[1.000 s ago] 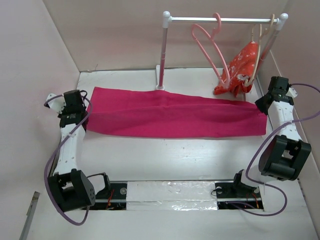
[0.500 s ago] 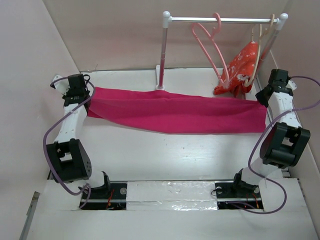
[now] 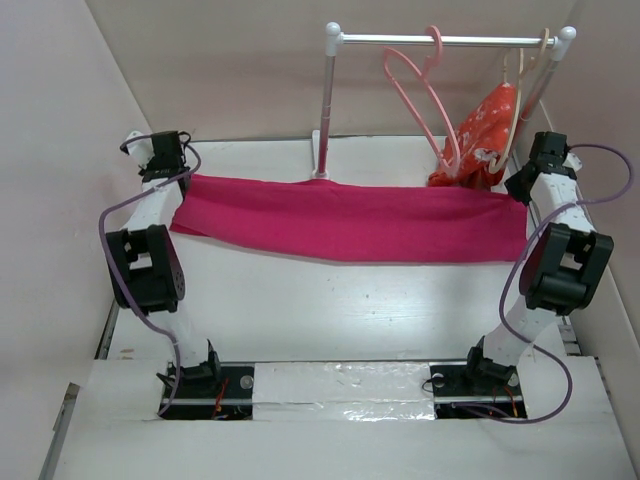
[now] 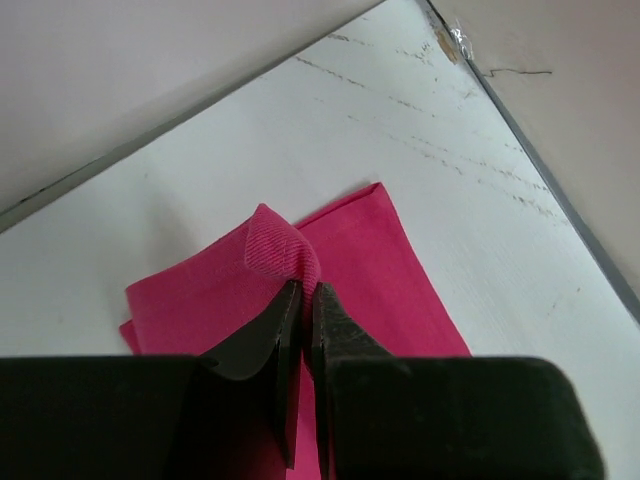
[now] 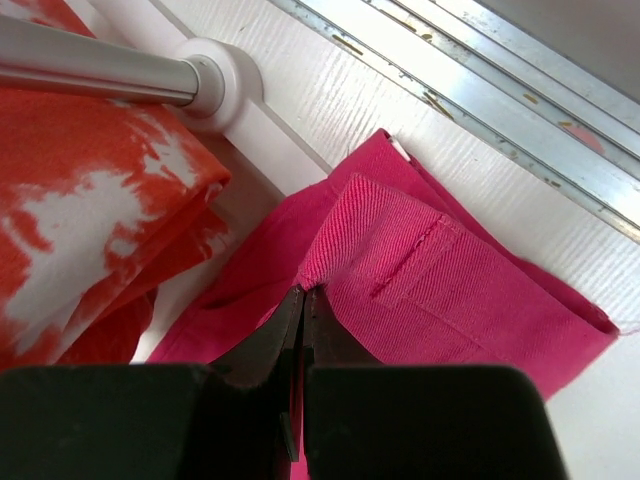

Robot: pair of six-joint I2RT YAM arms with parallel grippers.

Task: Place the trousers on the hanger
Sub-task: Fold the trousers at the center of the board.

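The magenta trousers (image 3: pixel 350 220) are stretched left to right in a long band across the far part of the table, folded lengthwise. My left gripper (image 3: pixel 172 175) is shut on their left end, pinching a fold of cloth (image 4: pixel 285 255). My right gripper (image 3: pixel 520 190) is shut on the right end, where the twill waist cloth with a stitched slit (image 5: pixel 410 260) bunches at the tips. The salmon-pink hanger (image 3: pixel 425 95) hangs by its hook from the rail (image 3: pixel 440 40), behind and above the trousers' right half.
A white rail post (image 3: pixel 326 110) stands behind the trousers' middle. An orange-red flowered garment (image 3: pixel 485 135) hangs on a cream hanger (image 3: pixel 520 80) at the rail's right end, close to my right gripper. Walls close in on both sides.
Both arms have reached further back and carried the trousers' ends with them. The band now lies closer to the rail and is pulled straighter.
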